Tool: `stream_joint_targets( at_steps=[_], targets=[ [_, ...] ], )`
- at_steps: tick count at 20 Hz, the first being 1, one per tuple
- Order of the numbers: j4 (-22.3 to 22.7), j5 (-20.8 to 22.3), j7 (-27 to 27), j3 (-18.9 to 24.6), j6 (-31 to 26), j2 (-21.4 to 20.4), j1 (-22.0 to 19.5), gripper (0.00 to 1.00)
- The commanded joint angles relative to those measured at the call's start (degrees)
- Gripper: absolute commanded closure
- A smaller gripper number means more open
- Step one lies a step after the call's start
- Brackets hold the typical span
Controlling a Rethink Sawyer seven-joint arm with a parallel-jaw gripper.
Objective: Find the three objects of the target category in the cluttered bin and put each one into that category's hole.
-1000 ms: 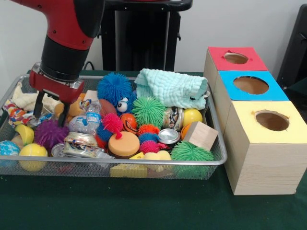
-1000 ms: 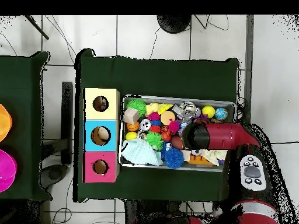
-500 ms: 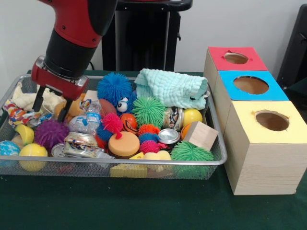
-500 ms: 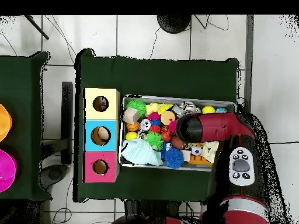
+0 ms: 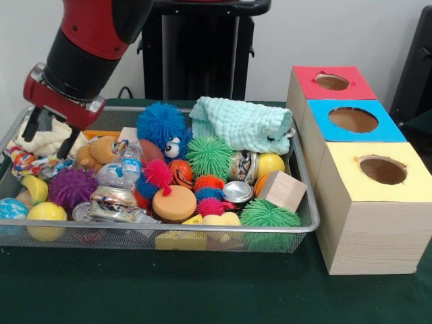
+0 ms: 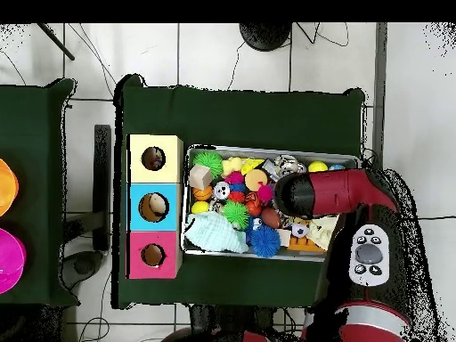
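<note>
The gripper [image 5: 48, 136] hangs with fingers spread and empty above the bin's [image 5: 305, 177] left end, over a rope toy [image 5: 27, 162] and a plush bear [image 5: 98, 152]. Spiky balls [image 5: 208, 156], cans [image 5: 237, 192] and a cloth [image 5: 243, 124] fill the bin. Holed boxes [image 5: 374, 196] stand beside it.

Green-covered desk [image 5: 202, 293] spreads below and to the right of the end effector [image 5: 48, 138]. Black stand [image 5: 196, 54] is up and to its right, against a white wall [image 5: 337, 34]. Dark chair edge [image 5: 422, 67] is far right.

Overhead: tiled floor [image 6: 223, 53] with loose cables [image 6: 98, 53]. A second desk [image 6: 36, 178], well apart from the end effector, carries an orange disc [image 6: 5, 187] and a magenta disc [image 6: 9, 260].
</note>
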State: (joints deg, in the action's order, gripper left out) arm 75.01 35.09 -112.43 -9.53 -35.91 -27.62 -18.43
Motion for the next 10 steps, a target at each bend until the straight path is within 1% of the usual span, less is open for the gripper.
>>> stream_joint_targets(
  at_steps=[1, 6, 10],
  targets=[
    [-1.5, 2.6, 2.6, 0.9, -3.8, 4.8, -1.0, 0.0],
    [0.9, 1.1, -0.4, 0.4, -2.7, 6.7, -1.8, 0.0],
    [0.7, -0.1, -0.8, 0.6, -2.7, 8.8, -3.1, 0.0]
  ],
)
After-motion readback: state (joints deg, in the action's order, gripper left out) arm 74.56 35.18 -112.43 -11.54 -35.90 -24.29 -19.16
